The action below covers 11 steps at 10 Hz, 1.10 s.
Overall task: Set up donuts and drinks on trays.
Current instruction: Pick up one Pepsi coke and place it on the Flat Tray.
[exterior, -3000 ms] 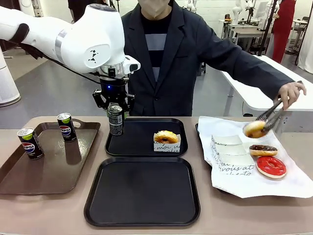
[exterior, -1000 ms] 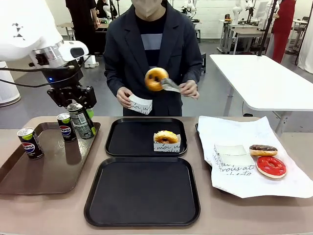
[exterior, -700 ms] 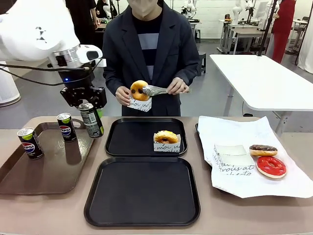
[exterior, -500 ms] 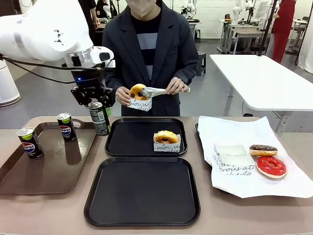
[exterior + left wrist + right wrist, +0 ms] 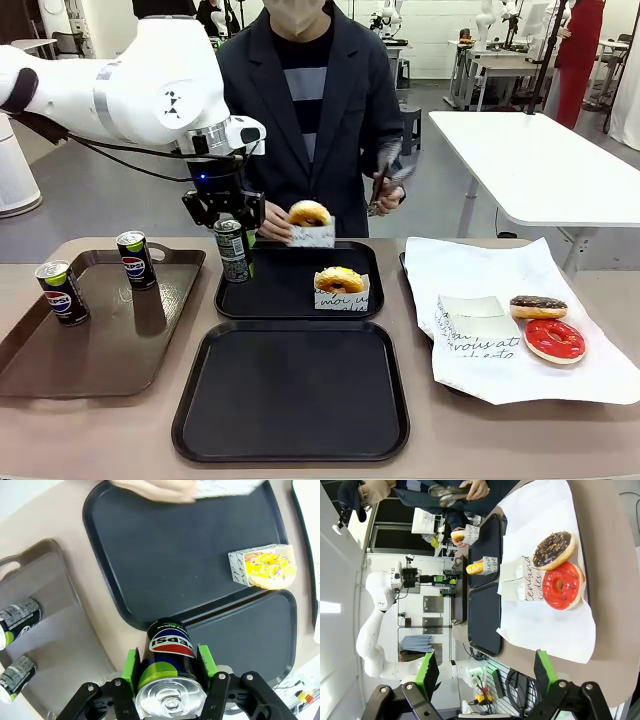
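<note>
Snugly between left pincer (image 5: 167,666) pads, a soda can (image 5: 169,644)

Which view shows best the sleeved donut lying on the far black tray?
Left wrist view: it looks down on the sleeved donut, showing its yellow speckled top. The front view shows its side and sleeve print; the right wrist view, small and sideways.

near black tray (image 5: 290,390): whole floor bare, open from the robot's side. far black tray (image 5: 270,295): sleeved donut (image 5: 340,281) right of centre; left gripper (image 5: 230,222) clamped on a can (image 5: 234,255) at the left rim; person's hand (image 5: 274,232) with second sleeved donut (image 5: 310,222) over the far edge; floor between them free. brown tray (image 5: 100,360): two cans (image 5: 135,260) far-left, near half free.
</note>
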Motion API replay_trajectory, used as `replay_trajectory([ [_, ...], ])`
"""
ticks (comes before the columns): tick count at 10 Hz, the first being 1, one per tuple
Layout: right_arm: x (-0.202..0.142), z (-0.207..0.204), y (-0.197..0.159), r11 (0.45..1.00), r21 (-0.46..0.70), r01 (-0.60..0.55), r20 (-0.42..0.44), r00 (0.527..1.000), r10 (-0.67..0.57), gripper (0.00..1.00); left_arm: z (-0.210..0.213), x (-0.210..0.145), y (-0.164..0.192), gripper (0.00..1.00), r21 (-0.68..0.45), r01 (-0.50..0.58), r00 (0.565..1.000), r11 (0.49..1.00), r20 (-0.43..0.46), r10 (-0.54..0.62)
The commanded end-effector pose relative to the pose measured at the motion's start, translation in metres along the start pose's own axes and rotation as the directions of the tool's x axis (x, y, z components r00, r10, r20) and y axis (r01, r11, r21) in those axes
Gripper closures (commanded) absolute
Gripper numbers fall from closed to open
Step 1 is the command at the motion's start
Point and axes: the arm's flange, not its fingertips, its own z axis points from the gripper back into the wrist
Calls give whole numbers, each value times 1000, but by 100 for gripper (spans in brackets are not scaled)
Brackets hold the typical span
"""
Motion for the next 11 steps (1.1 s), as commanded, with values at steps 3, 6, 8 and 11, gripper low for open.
replay_trajectory([
  [3, 1, 1, 0, 1000, 16, -16, 8, 1000, 15, 0, 83, -106, 59, 43, 26, 74, 996, 997, 54, -75],
  [6, 1, 1, 0, 1000, 16, -16, 8, 1000, 15, 0, 70, -92, 52, 43, 41, 84, 996, 996, 17, -85],
  [8, 1, 1, 0, 1000, 16, -16, 8, 1000, 15, 0, 56, -66, 41, 43, 32, 55, 998, 998, 29, -56],
  [11, 1, 1, 0, 1000, 16, -16, 8, 1000, 15, 0, 13, -13, 9, 43, 81, 6, 997, 997, 79, -12],
])
